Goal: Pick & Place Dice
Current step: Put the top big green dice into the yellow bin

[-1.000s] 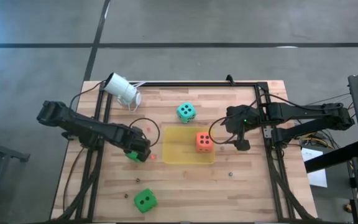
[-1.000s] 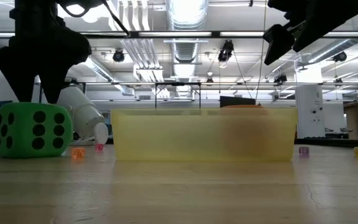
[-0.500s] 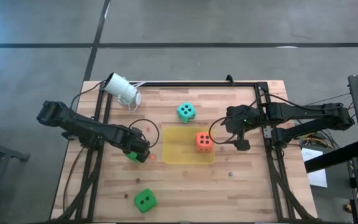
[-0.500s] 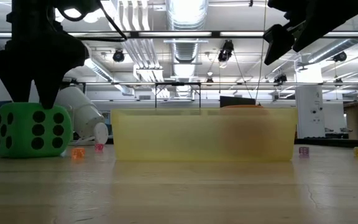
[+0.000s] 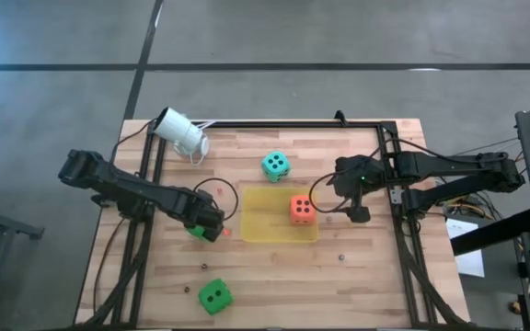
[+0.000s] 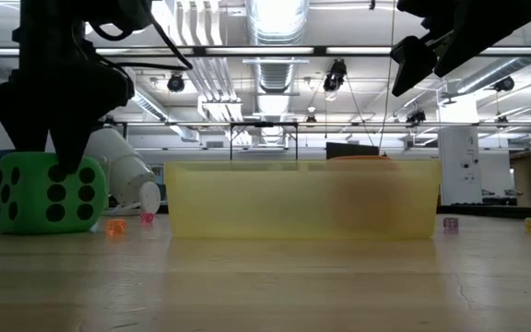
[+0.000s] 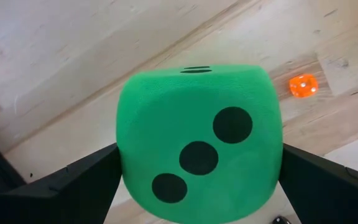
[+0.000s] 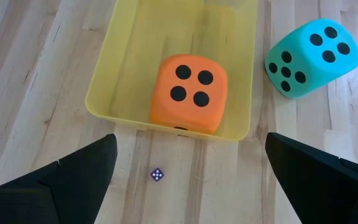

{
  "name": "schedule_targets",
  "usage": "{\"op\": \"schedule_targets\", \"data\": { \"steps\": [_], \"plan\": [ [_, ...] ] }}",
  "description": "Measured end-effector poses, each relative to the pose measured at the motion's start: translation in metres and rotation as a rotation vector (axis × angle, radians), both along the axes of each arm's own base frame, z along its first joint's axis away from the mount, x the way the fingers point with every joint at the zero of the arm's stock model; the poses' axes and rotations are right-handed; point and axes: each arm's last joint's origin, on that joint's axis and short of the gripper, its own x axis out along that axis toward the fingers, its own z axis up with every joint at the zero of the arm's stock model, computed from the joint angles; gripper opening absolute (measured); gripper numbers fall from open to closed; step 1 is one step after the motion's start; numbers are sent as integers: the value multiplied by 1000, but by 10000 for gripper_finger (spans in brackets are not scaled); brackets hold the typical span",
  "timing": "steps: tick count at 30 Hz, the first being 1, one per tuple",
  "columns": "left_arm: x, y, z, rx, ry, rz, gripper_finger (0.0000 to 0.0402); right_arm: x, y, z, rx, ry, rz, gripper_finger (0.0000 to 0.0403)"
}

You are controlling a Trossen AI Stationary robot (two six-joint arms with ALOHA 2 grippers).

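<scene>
High view, nearest: second green die (image 5: pixel 213 295) loose at the table's near edge, untouched.
Left gripper (image 5: pixel 202 223): lowered over the green die (image 7: pixel 199 140), fingers spread on either side, not yet squeezing.
Tray (image 5: pixel 251 230): orange die (image 5: pixel 303 209) already inside.
Right gripper (image 5: pixel 355 204): waits beside the tray, fingers apart, empty.
Farthest: teal die (image 5: pixel 276 165) outside the tray.
Progress: one in, three to go.
</scene>
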Motion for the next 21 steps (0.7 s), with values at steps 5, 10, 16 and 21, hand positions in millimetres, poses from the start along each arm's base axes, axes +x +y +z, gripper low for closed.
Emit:
{"op": "schedule_targets", "data": {
  "steps": [5,10,16,21],
  "plan": [
    [0,0,-2,1,-3,12,400,0,0,0,0,0,-1,400],
    [-1,0,-3,3,-4,16,400,0,0,0,0,0,0,400],
    [-3,1,-9,2,-8,11,400,0,0,0,0,0,0,400],
    [-3,1,-9,1,-11,11,400,0,0,0,0,0,0,400]
  ]
}}
